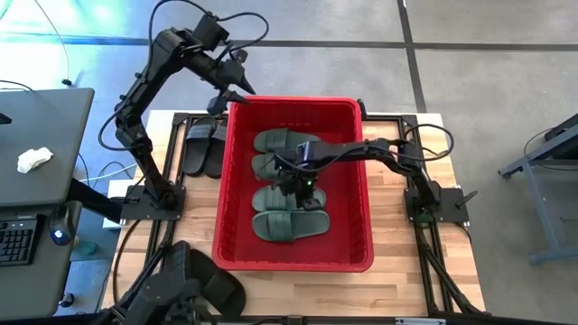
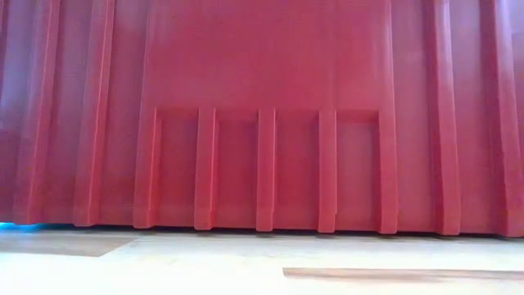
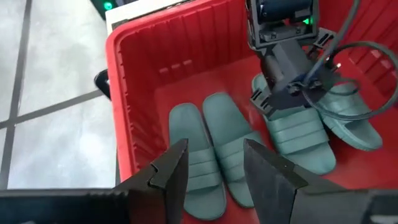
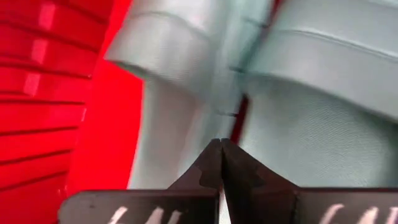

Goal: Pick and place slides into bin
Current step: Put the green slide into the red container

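Note:
The red bin [image 1: 293,101] stands in the middle of the wooden table, and its ribbed wall [image 2: 262,115] fills the low view. Several dark green slides [image 1: 287,142] [image 3: 196,155] lie flat on its floor, soles down. Two black slides [image 1: 206,144] lie side by side on the table, left of the bin. My left gripper [image 3: 214,168] hovers open above the bin's far left corner [image 1: 237,90], with nothing between its fingers. My right gripper [image 1: 305,191] reaches down into the bin, shut and with nothing between its fingers [image 4: 221,152], over the gap between two green slides [image 4: 236,115]. My right gripper's shut fingertips [image 4: 211,163] slant down at the gap between two green slides lying on the bin floor. Whether they touch either slide I cannot tell.
A dark desk [image 1: 41,144] with a keyboard and a white rag stands left of the table. Dark shapes [image 1: 208,287] lie at the table's near left corner. Bare wood shows right of the bin [image 1: 402,244].

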You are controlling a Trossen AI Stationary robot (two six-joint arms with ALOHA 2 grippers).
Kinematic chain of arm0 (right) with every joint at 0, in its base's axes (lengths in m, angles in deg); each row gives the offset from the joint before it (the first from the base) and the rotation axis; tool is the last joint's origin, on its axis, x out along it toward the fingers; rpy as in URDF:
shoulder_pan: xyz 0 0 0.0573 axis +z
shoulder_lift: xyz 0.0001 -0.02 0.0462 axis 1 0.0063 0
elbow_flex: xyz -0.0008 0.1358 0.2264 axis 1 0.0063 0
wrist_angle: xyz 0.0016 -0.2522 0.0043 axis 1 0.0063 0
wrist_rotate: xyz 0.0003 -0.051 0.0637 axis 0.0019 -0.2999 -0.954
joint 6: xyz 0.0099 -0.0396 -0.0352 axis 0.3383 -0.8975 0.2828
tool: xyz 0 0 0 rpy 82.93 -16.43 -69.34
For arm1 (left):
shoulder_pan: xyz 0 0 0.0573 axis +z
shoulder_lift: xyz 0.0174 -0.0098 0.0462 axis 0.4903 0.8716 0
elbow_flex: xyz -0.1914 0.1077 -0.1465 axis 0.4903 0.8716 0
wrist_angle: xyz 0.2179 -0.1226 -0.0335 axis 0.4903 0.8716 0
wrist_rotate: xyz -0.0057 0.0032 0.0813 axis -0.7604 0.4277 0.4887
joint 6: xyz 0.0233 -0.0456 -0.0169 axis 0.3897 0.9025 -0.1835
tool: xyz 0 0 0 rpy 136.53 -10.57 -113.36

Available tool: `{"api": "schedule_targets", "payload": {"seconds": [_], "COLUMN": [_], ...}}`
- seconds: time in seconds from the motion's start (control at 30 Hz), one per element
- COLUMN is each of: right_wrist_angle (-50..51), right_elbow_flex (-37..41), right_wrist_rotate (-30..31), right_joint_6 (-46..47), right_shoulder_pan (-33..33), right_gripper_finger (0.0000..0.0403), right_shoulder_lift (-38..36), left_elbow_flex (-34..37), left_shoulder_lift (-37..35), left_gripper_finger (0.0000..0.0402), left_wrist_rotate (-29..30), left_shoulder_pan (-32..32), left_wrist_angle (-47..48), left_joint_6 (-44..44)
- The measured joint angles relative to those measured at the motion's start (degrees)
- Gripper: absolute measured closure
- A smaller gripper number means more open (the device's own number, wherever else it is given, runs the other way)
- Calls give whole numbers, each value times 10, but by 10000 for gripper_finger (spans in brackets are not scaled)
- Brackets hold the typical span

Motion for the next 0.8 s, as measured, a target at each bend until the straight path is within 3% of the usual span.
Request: {"api": "schedule_targets", "payload": {"seconds": [0.23,0.57,0.8], "right_wrist_angle": [-7,-3,-8], "right_elbow_flex": [0,0,0], "right_wrist_rotate": [8,-81,-108], "right_joint_6": [-8,-35,-9], "right_shoulder_pan": [22,26,20], "right_gripper_finger": [403,403,403], "right_shoulder_lift": [4,19,19], "left_elbow_flex": [0,0,0], "left_shoulder_lift": [0,0,0], "left_gripper_finger": [263,263,263], "left_wrist_rotate": [22,23,23], "left_shoulder_pan": [-18,-17,-17], "left_wrist_angle": [-6,-8,-17], "left_joint_6": [-14,-13,-13]}}
